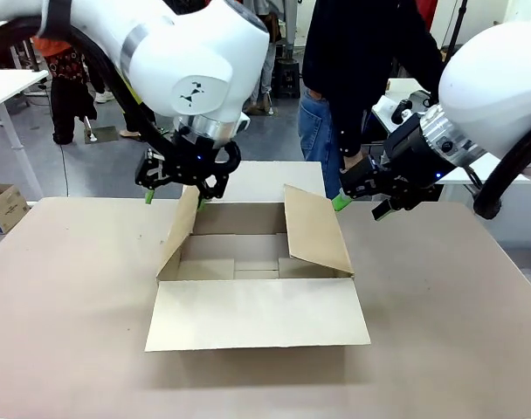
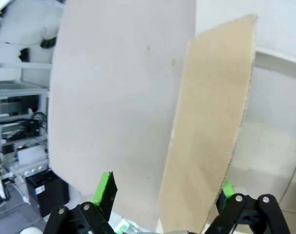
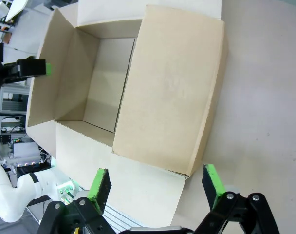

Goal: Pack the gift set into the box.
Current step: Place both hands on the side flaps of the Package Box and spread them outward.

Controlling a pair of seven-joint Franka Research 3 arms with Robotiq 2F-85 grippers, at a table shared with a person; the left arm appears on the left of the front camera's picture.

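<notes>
Bright, even room light. Left wrist view's pretty washed out, and the box flap (image 2: 211,122) between the left claw (image 2: 165,187) tips looks soft. Ahead of the right claw (image 3: 155,179), the box (image 3: 104,83) is gently shaded inside; edges bend.

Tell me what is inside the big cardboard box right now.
Inside the box, the floor and walls in view are bare cardboard. The flap on the robot's right leans inward and hides the floor beneath it, so that side cannot be checked.

The front view faces across the table (image 1: 65,288); both wrist views look closely at the box (image 1: 257,316).
</notes>
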